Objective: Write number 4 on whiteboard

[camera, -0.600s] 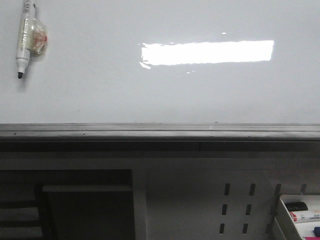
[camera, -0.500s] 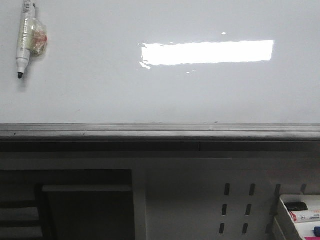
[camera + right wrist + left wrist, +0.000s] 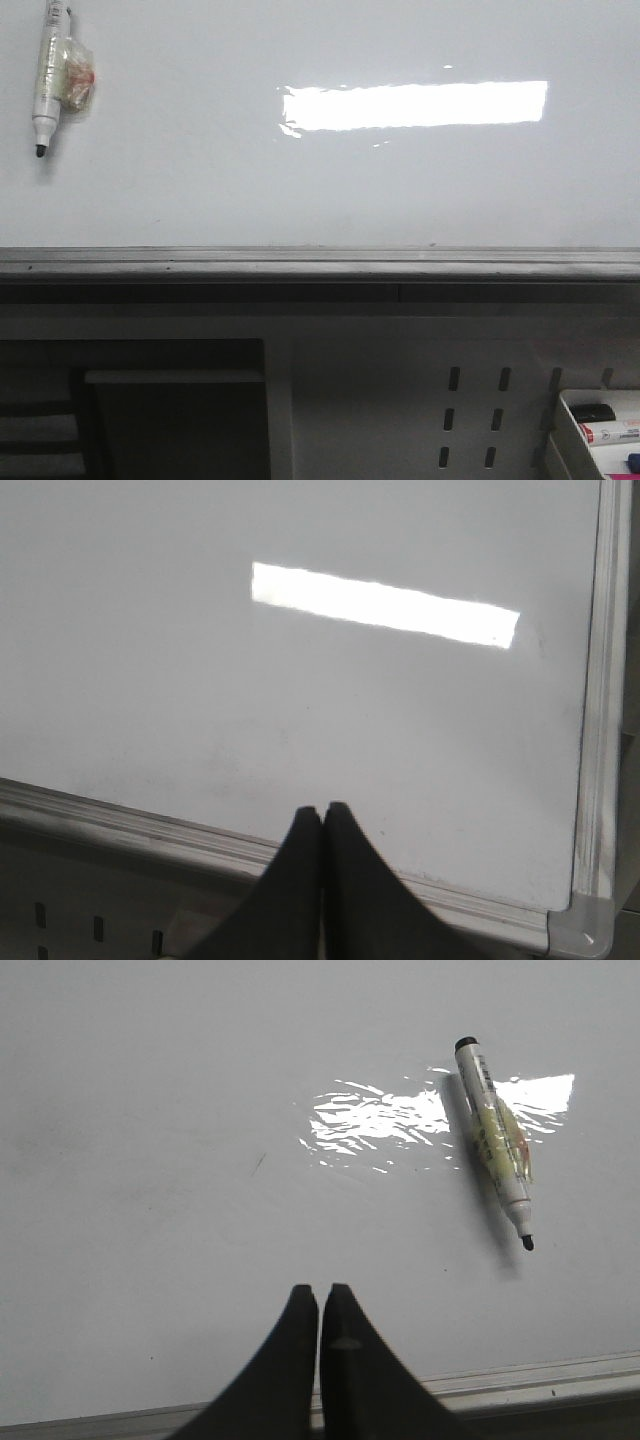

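Observation:
The whiteboard (image 3: 320, 190) fills the upper front view, glossy white with a bright rectangular glare and a grey ledge (image 3: 320, 262) along its near edge. No number 4 shows on it. A white marker (image 3: 48, 75) with a black tip and a taped wrap lies on the board at the far left; it also shows in the left wrist view (image 3: 495, 1140). My left gripper (image 3: 320, 1290) is shut and empty over the board near its ledge, apart from the marker. My right gripper (image 3: 322, 808) is shut and empty over the board (image 3: 300, 700) near its right corner. Neither gripper shows in the front view.
Below the ledge stands a grey perforated panel (image 3: 470, 410). A white tray (image 3: 600, 430) with markers sits at the lower right. A dark opening with a shelf (image 3: 170, 400) lies at the lower left. The board's frame corner (image 3: 585, 930) is near my right gripper.

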